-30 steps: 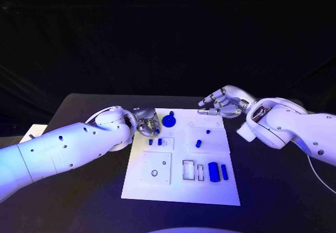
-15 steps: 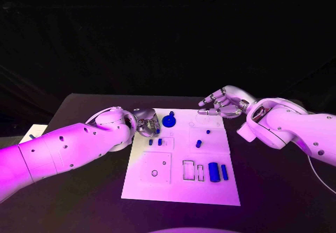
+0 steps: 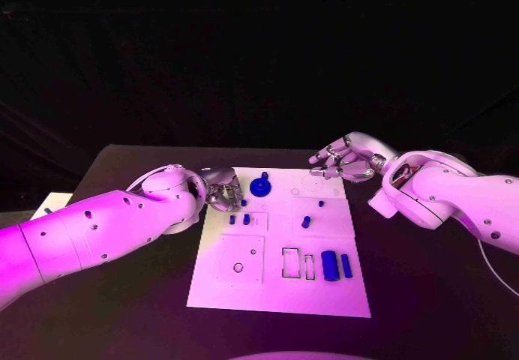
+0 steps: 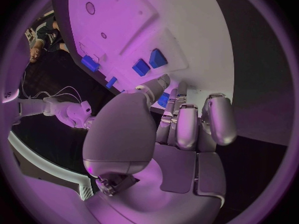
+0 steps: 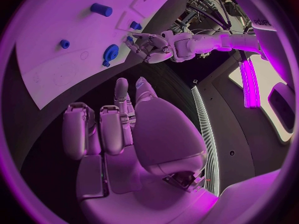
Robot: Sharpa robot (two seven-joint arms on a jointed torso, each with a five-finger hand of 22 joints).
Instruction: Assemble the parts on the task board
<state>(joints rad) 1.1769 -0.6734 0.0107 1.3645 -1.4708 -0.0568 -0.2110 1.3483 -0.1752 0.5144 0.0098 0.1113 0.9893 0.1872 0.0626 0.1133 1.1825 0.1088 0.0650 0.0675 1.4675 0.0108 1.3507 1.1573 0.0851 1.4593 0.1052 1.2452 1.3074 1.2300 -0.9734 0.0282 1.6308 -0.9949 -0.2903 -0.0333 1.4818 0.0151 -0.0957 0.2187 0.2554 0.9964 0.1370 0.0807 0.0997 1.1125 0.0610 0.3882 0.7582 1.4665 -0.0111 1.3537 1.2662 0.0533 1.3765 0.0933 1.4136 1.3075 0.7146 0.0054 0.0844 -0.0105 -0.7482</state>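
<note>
Left hand, head view: the left hand (image 3: 224,189) sits at the near-left corner of the board's far end, fingers curled in, just beside the round blue knob (image 3: 261,184); whether it holds anything cannot be told from here.
Right hand, head view: the right hand (image 3: 344,162) hovers over the board's far right corner, fingers spread and bent, nothing in them.
Board, head view: the white task board (image 3: 283,292) lies in the middle of the black table (image 3: 119,315). Two small blue blocks (image 3: 239,220) stand side by side below the knob, a blue peg (image 3: 306,221) lies near the middle, a smaller blue pin (image 3: 321,203) sits beyond it, and two blue bars (image 3: 337,265) lie flat beside empty slots near the right edge.
Left hand, left wrist view: the hand (image 4: 181,134) has its fingers (image 4: 219,119) curled in together with the thumb alongside; a blue piece (image 4: 164,99) shows just past the fingertips, and whether it is pinched cannot be told. Two blue blocks (image 4: 148,62) lie on the board (image 4: 143,15) beyond.
Right hand, right wrist view: the hand (image 5: 118,134) is empty, fingers (image 5: 76,129) apart above the board (image 5: 56,55). The blue knob (image 5: 110,52) lies by the other hand (image 5: 146,47), with a blue cylinder (image 5: 101,9) farther along.
</note>
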